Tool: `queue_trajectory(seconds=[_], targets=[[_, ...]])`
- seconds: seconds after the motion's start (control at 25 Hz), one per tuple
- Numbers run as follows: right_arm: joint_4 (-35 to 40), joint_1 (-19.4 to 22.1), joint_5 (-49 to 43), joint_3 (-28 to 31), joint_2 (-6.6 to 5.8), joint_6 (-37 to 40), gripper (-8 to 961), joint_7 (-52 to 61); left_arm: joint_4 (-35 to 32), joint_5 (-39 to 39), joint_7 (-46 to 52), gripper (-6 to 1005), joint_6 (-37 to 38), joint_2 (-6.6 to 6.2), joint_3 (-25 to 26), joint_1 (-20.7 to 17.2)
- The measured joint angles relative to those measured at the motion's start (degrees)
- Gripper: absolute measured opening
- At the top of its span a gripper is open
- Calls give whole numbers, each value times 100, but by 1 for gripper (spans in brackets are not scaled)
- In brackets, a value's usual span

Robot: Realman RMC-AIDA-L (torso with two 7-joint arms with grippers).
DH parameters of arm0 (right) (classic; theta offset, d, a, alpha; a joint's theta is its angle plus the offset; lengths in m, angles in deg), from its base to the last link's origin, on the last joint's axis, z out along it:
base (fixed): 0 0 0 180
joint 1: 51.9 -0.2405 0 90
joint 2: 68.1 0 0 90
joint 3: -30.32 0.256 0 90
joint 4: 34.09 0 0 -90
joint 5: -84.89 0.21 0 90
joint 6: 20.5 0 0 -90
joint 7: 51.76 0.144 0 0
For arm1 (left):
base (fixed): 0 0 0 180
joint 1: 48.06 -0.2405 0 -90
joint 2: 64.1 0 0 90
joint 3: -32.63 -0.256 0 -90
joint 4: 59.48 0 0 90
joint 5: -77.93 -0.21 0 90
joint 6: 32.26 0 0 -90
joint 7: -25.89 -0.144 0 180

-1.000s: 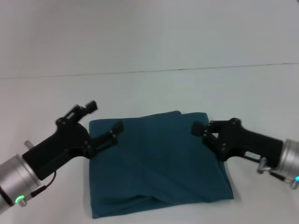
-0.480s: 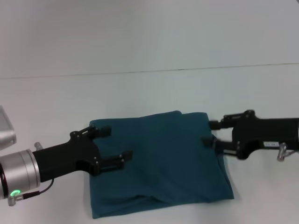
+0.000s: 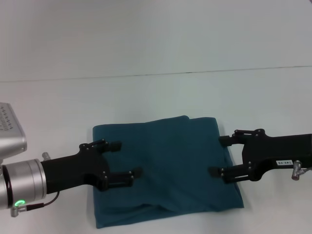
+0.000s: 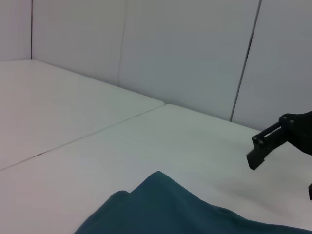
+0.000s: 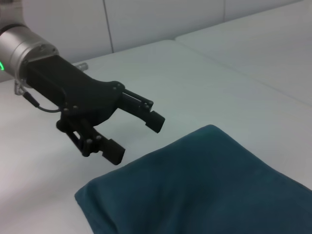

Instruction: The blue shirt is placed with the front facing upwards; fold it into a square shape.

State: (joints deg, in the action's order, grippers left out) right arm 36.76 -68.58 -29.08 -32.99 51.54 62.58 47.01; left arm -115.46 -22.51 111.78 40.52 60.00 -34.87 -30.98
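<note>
Blue shirt folded near-square, lower centre of head view. Left gripper and right gripper spread wide, empty, flanking side edges. Probably final tidy; next: straighten rumpled lower hem.

Both arms end in matte black two-fingered grippers, left gripper and right gripper, on silver cylindrical wrists; lower left, a green light glows; the right carries a small white label, possibly lettered.

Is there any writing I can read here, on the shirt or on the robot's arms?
None can be read.
Blue shirt: folded, plain cloth showing, no lettering in view.
Right gripper: a small white label on the arm behind it, print too small to read.
Left gripper: no writing.
</note>
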Motion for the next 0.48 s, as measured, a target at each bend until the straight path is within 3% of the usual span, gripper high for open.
queue_trajectory(seconds=[0.32,0.48], targets=[[-78,7,3,29,10,-30,924,-12,-12,6,19,926,-2,0,0,7],[-137,7,3,30,13,-47,924,-30,-14,8,22,926,-2,0,0,6]])
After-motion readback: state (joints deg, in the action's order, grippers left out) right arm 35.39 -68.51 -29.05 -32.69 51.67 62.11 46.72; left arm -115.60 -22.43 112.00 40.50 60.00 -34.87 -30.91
